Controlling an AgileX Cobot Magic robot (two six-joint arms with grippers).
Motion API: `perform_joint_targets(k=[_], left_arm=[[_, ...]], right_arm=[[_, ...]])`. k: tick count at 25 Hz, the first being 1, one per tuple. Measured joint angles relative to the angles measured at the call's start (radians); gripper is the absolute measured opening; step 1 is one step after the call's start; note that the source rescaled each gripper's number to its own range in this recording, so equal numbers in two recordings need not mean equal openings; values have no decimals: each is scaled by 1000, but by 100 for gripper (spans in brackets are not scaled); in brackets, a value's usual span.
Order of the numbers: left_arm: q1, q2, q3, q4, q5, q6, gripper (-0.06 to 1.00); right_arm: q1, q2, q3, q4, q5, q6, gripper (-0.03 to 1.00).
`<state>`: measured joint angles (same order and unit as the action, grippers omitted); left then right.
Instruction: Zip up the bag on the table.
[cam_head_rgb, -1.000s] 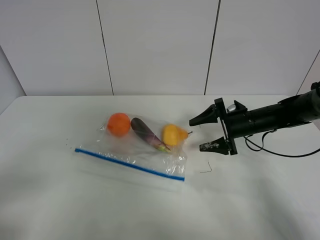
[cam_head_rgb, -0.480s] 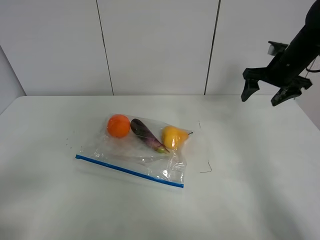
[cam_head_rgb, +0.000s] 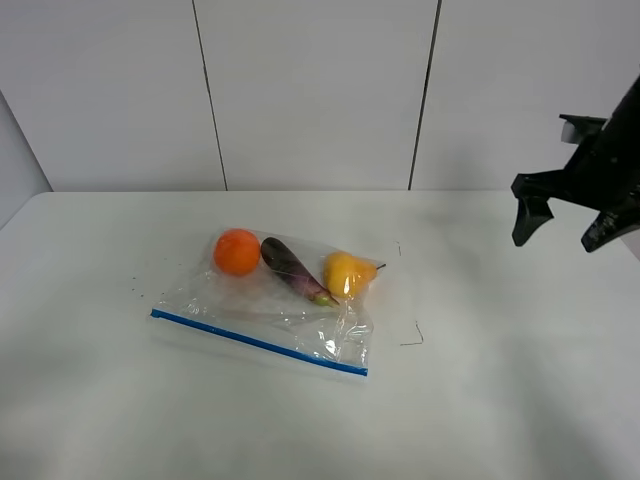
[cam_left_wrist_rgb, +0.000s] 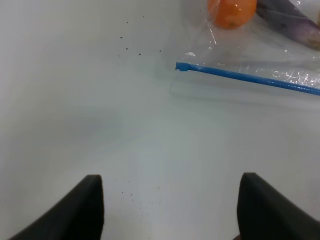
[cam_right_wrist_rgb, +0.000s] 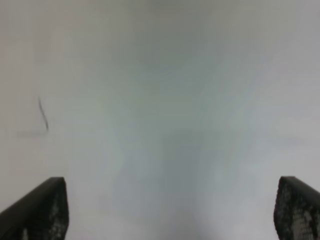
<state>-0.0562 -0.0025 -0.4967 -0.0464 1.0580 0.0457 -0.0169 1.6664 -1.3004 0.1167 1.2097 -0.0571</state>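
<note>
The clear zip-lock bag lies on the white table, its blue zipper strip along the near edge. An orange, a purple eggplant and a yellow pear show through it. The left wrist view shows the strip's end, the bag and the orange. My left gripper is open above bare table, apart from the bag; it is out of the exterior view. My right gripper is open and empty, raised at the far right; it also shows in the right wrist view.
A small dark mark sits on the table right of the bag; it also shows in the right wrist view. Dark specks dot the table left of the bag. A panelled white wall stands behind the table.
My right gripper has left the bag's right side, risen, and swung to the far right, then dropped slightly. The bag has settled a little flatter.
</note>
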Motion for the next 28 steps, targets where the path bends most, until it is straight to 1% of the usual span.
perform_joint_targets(k=[4,8,10,14,18,21,26,28], left_arm=[[0,0,0,0,0,0,84],[0,0,0,0,0,0,84],[0,0,0,0,0,0,84],[0,0,0,0,0,0,84],[0,0,0,0,0,0,84],[0,0,0,0,0,0,84],[0,0,0,0,0,0,84],[0,0,0,0,0,0,84]], right_arm=[[0,-250,269,-6,3,1,91],[0,-521,507,-18,-2,1,91],[0,-662,598,-18,-26,1,91],[0,-966,740,-21,-110,1,91],[1,-1283,792,-24,-181,6,91],[2,-1469,798,-32,-183,7,91],[2,-1649,798,-44,-183,7,91],[2,-1668,798,-45,-183,9,91]])
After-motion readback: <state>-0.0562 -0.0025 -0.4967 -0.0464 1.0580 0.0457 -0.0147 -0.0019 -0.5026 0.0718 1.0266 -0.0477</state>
